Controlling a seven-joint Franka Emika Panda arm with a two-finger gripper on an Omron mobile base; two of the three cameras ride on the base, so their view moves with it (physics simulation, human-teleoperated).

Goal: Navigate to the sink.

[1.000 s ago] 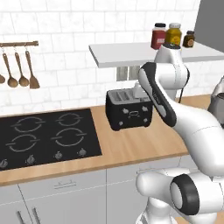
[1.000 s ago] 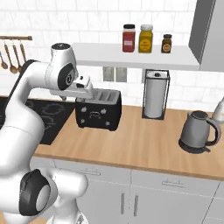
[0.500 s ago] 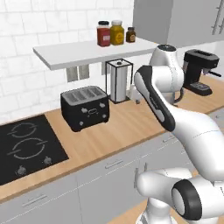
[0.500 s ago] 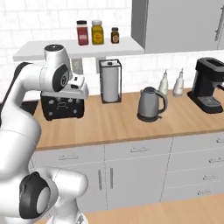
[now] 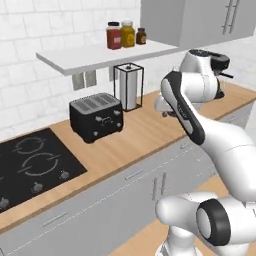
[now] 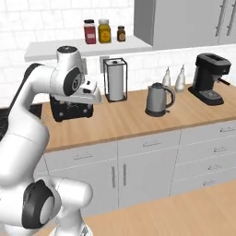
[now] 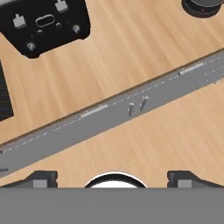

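The sink is out of view. My gripper (image 7: pixel 113 177) is open, its two dark fingertips (image 7: pixel 41 177) wide apart with nothing between them. It hangs over the front edge of the wooden counter (image 5: pixel 145 132), right of the black toaster (image 5: pixel 96 117). From the right the gripper (image 6: pixel 94 95) sits in front of the toaster (image 6: pixel 69 110). The hand camera looks down on the counter's edge, the grey cabinet fronts (image 7: pixel 131 109) and the wooden floor.
A black stovetop (image 5: pixel 30 167) lies at the left. A paper towel holder (image 6: pixel 115 79), a grey kettle (image 6: pixel 157 99), two small bottles (image 6: pixel 173 78) and a black coffee machine (image 6: pixel 209 78) stand along the counter. Jars (image 6: pixel 102 31) sit on the wall shelf.
The whole picture has shifted left: the base has turned to the right. The stovetop has slid toward the left edge; the coffee machine has come into view.
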